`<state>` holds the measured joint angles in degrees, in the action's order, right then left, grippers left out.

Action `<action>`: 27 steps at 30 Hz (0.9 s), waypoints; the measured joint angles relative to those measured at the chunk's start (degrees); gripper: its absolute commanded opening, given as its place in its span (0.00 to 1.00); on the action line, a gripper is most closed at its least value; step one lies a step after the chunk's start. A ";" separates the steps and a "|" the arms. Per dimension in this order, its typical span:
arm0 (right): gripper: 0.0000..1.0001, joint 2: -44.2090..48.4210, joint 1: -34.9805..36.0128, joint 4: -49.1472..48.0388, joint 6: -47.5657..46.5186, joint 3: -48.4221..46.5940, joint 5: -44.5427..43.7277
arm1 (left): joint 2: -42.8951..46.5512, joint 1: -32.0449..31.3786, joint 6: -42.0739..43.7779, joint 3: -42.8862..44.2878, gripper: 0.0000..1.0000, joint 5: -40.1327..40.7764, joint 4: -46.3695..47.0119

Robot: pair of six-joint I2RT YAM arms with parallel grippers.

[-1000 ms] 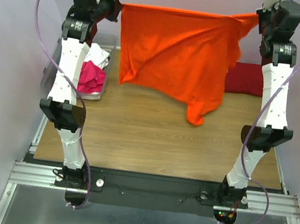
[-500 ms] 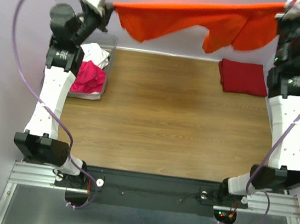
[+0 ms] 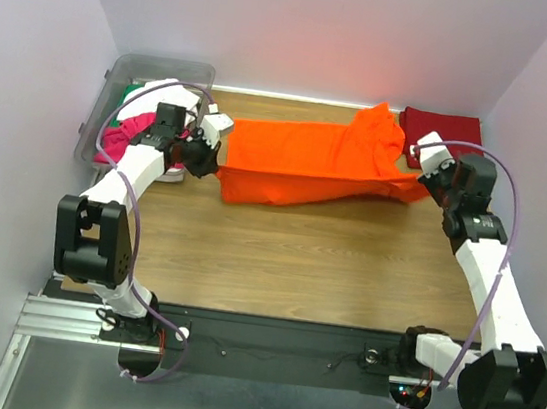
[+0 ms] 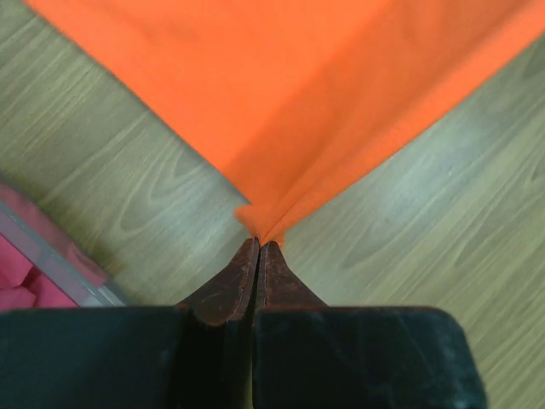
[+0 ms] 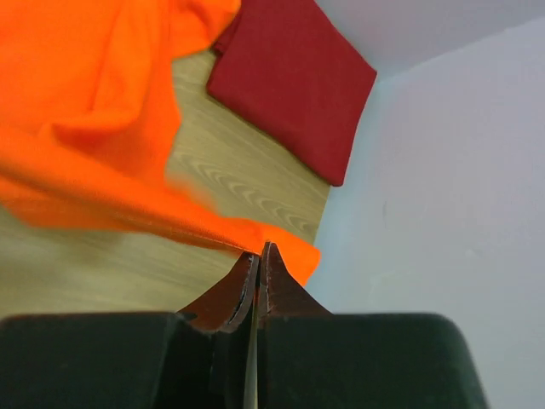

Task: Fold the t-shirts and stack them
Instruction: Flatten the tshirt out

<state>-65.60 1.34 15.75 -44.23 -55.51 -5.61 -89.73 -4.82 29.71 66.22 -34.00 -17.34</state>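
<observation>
Seen from above, the two arm bases sat at the near edge of a wooden table (image 3: 297,258), with a broad stretch of wood beyond them. Past that, both arms reached toward the far half of the table, and a bright orange t-shirt (image 3: 309,164) was stretched sideways between them. The left gripper (image 4: 260,243) was clenched on a pinched corner of the orange cloth at its left end. The right gripper (image 5: 260,249) was clamped on a thin edge of the same shirt at its right end. The shirt sat low over the wood, bunched and creased toward its right side; whether all of it rested on the table could not be told. Farther back, in the far right corner, a dark red t-shirt (image 3: 445,126) lay neatly folded, just beside the orange one. In the far left corner stood a clear plastic bin (image 3: 119,73) holding a magenta t-shirt (image 3: 121,134) among other cloth. The step in hand looked like spreading the orange shirt flat, ahead of any fold. The next move probably called for smoothing it onto the wood, then releasing both corners and regrasping to begin folding.
</observation>
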 measured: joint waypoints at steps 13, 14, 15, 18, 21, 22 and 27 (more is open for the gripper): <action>0.01 5.62 -0.20 40.35 -13.33 -8.00 14.38 | 14.34 -0.33 25.20 -8.79 0.02 1.36 -19.06; 0.09 6.69 -0.20 43.65 -14.62 -6.47 15.26 | 16.04 -0.79 27.17 -11.13 0.06 1.84 -20.70; 0.16 7.52 -0.20 46.12 -15.69 -5.05 15.93 | 17.86 -1.40 29.49 -13.70 0.25 2.47 -22.23; 0.51 10.80 -0.20 54.47 -19.12 -0.44 17.49 | 21.53 -4.52 33.55 -18.51 0.41 4.24 -26.64; 0.71 13.07 -0.22 58.95 -21.00 -0.63 17.90 | 24.57 -7.93 36.17 -19.80 0.51 5.11 -30.99; 0.71 13.49 -0.22 59.74 -21.55 -1.64 18.05 | 25.29 -8.20 36.30 -19.78 0.51 5.22 -31.43; 0.62 6.82 -0.24 59.89 -16.24 -11.93 20.44 | 24.81 -7.89 34.49 -16.65 0.51 5.51 -32.06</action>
<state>-58.78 1.10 75.64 -60.47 -67.44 14.83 -64.93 -12.71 64.20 49.56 -28.49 -49.41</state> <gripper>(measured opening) 0.676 0.510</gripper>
